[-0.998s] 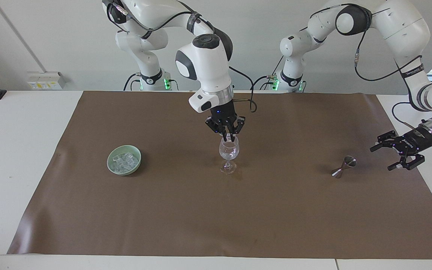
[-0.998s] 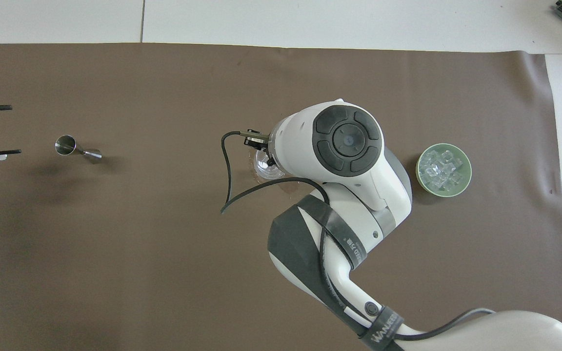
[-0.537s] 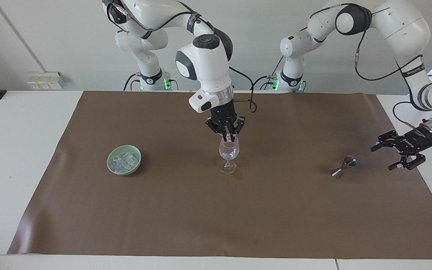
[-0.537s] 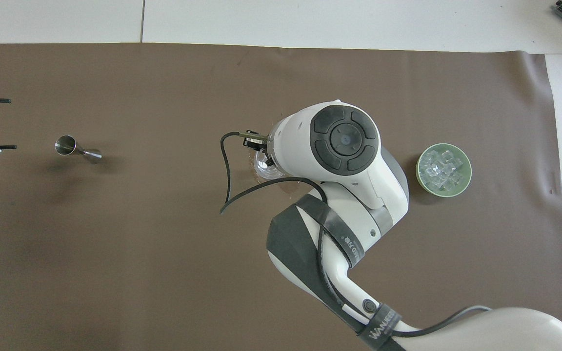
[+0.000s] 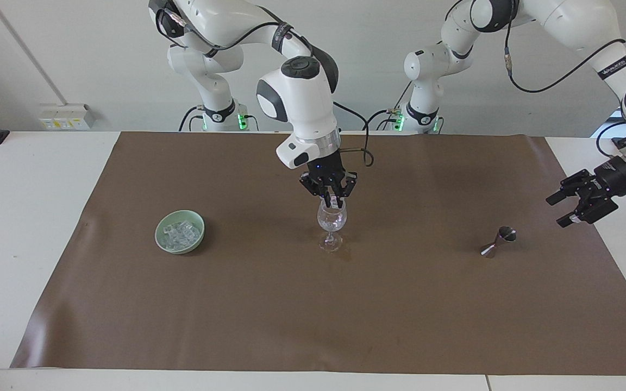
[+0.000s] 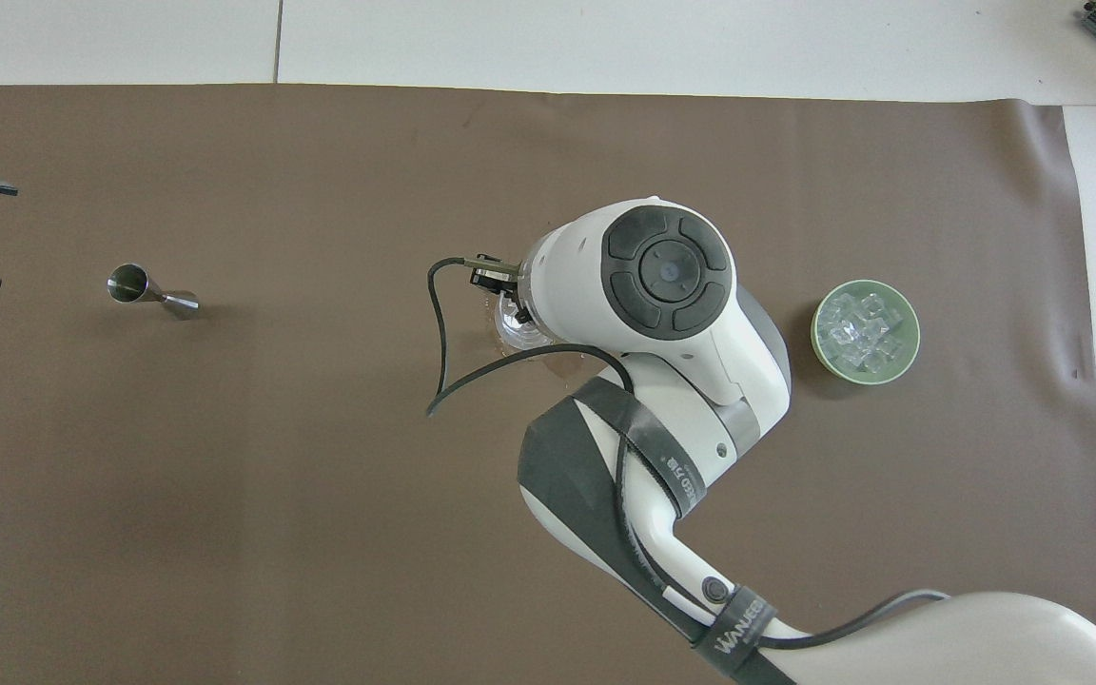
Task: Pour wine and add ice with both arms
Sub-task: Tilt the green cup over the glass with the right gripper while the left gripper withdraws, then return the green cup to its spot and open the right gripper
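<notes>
My right end effector (image 5: 335, 202) hangs right over the wine glass (image 5: 332, 218), with its tips at the mouth of the glass. I cannot tell if its tips are open or shut, and I cannot see a cube between them. The glass stands upright on the brown mat (image 5: 313, 326), straight under this end effector. I can see something clear and shiny in the glass, but I cannot tell if it is ice, wine or just the glass.

The green bowl (image 5: 180, 232) sits on the mat, well off to the side of my right end effector, toward the right arm's end of the worktop. The ice (image 5: 181, 233) in it is a heap of clear cubes.

My left end effector (image 5: 582, 202) is open and holds nothing. It hangs in the air near the edge of the mat, at the left arm's end of the worktop, and it is moving up. The little metal cup (image 5: 499, 240) stands on the mat just below and beside it.

I think the pouring part is done, as the little cup is set down. I think I am on the ice part now. More cubes may need to go in
</notes>
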